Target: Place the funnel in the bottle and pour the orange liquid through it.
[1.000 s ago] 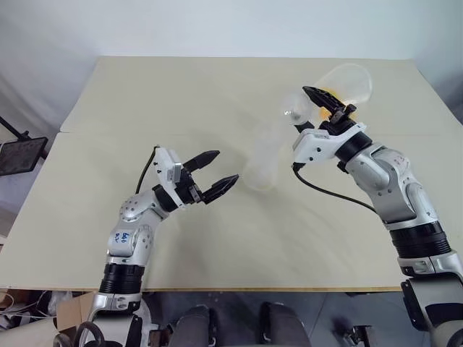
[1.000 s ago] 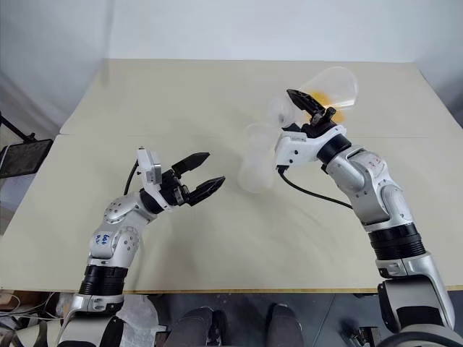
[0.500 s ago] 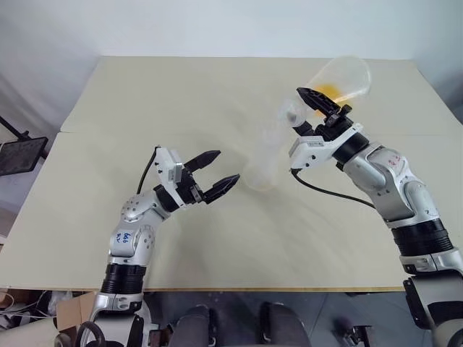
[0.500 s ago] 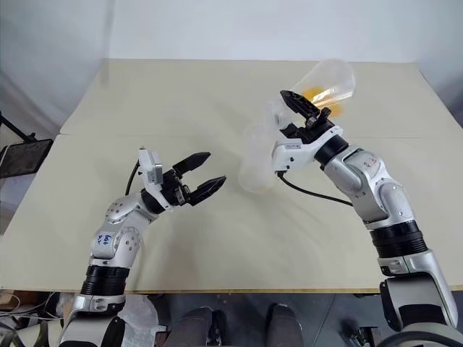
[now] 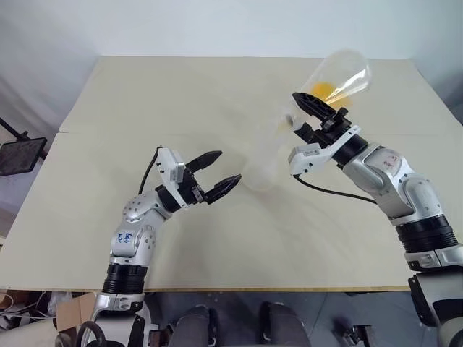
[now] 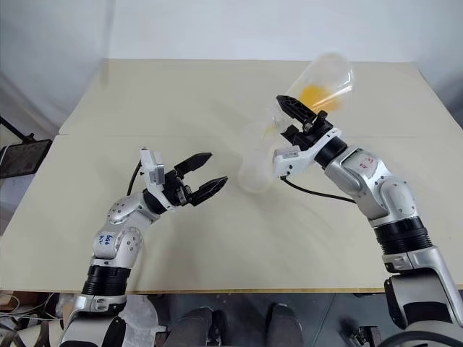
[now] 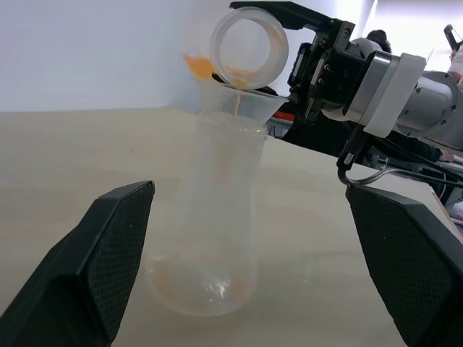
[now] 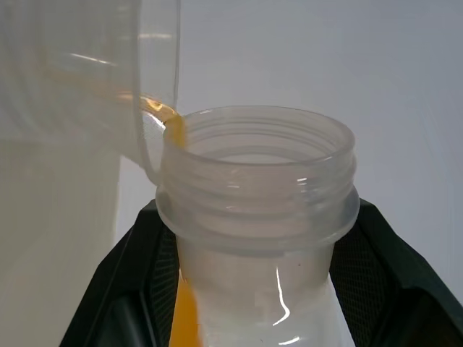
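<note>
A broad beige table [image 5: 145, 108] carried the bottle [image 7: 210, 238], a clear flask with a wide base narrowing to a slim neck, which stood upright near the table's middle, between the two arms. A faint orange film lay in its base. The right gripper [image 5: 312, 108] was raised above and just beside it, its black fingers pinching the threaded neck of a larger clear pouring vessel [image 5: 340, 76], tilted with its mouth down toward the bottle. The orange liquid [image 6: 318, 94], bright and translucent, pooled along the low side of that tilted vessel, and in the left wrist view a thin thread of it [image 7: 236, 101] ran from the vessel's round mouth. The funnel [image 7: 242, 105], small and clear, sat in the bottle's neck with its wide cone directly under the vessel's lip, catching the stream. The left gripper [image 5: 221, 170] hung just left of the bottle at about the level of its middle, fingers spread wide and holding nothing, not touching the bottle.
</note>
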